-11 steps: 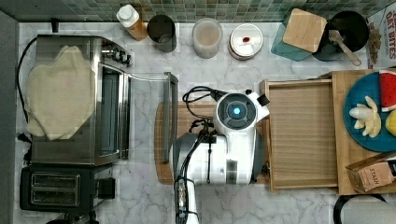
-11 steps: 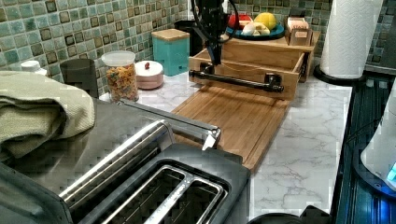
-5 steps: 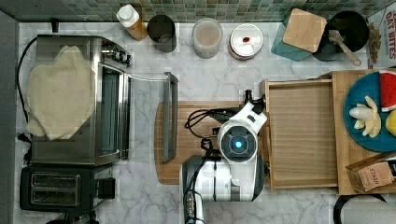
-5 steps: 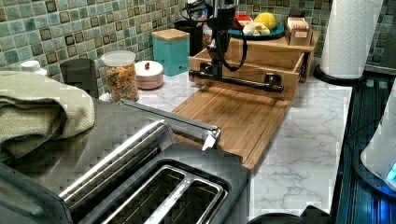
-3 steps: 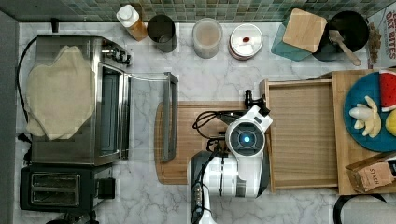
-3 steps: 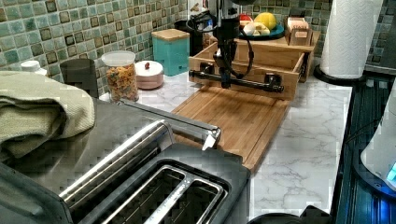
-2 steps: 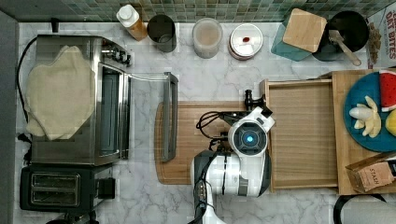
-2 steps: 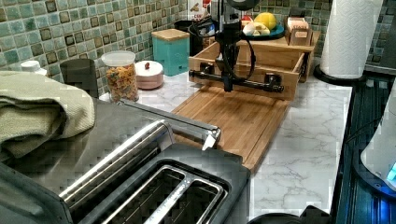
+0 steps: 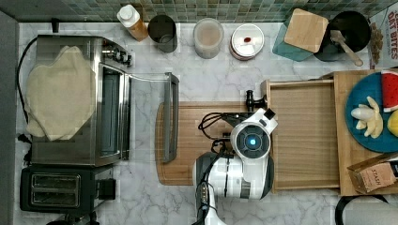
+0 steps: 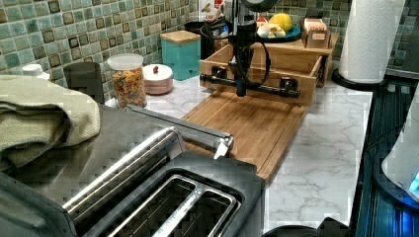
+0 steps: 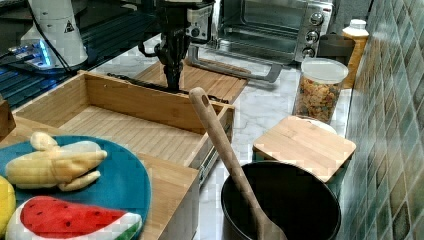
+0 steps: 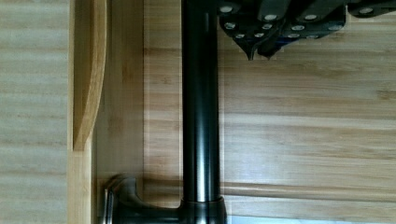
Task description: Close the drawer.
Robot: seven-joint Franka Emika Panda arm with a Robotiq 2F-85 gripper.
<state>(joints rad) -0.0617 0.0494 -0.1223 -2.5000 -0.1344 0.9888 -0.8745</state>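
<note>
Hiding the drawer (image 9: 305, 136) handle: the tool (image 10: 240, 89).

A white and dark grey arm (image 9: 234, 180) is seen in the top view, its wrist capped by a round black disc with a glowing blue centre. Black cables (image 9: 213, 124) are looped beside it. Silver screw heads are dotted across the black claw (image 12: 259, 49).

Pale striped wood drawer (image 9: 304, 131), glossy dark, probably metal handle (image 12: 201, 116), marble-look counter (image 9: 216, 84).
</note>
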